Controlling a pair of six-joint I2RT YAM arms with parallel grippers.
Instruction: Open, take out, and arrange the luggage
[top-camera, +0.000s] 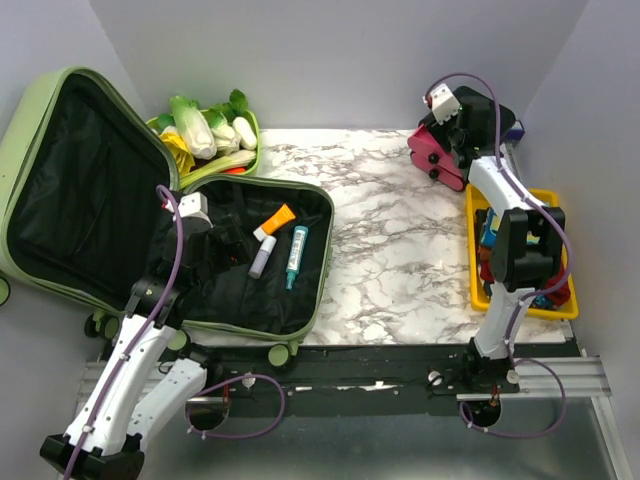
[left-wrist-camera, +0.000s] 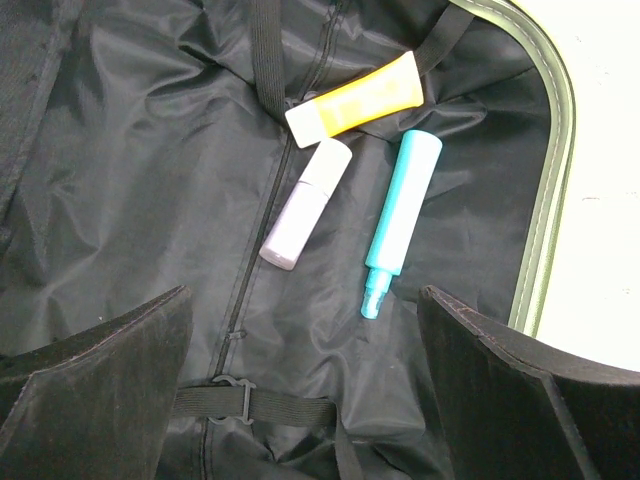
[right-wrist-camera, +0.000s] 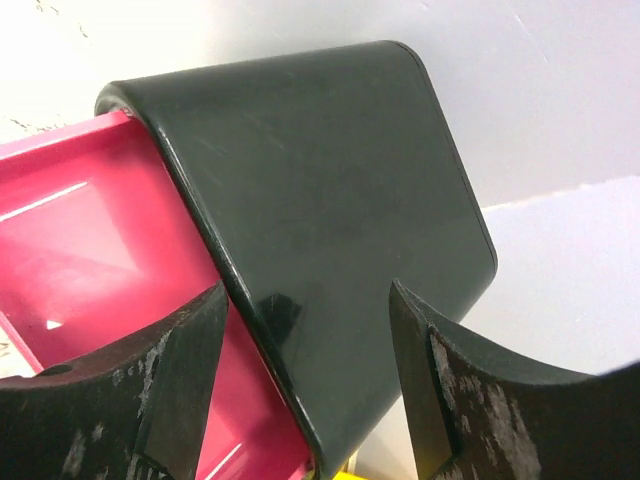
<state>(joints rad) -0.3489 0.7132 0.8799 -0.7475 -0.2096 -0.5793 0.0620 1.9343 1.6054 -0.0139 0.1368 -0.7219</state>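
Luggage (top-camera: 70, 180) lies open beneath our left claw (left-wrist-camera: 305, 310), spread wide just short of the toiletry tubes (left-wrist-camera: 305, 205), presumably to pick one. Our right claw (right-wrist-camera: 310, 290) straddles the black box (right-wrist-camera: 320, 180), grip unclear.

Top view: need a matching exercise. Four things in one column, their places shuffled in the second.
Things:
1. luggage
2. yellow tray
3. black-and-pink box
4. orange tube

Places:
A. far right corner of the table
B. lying on the black lining of the luggage's lower half
C. left end, lid open
D. right edge, holding small items

Pairs: 1-C, 2-D, 3-A, 4-B
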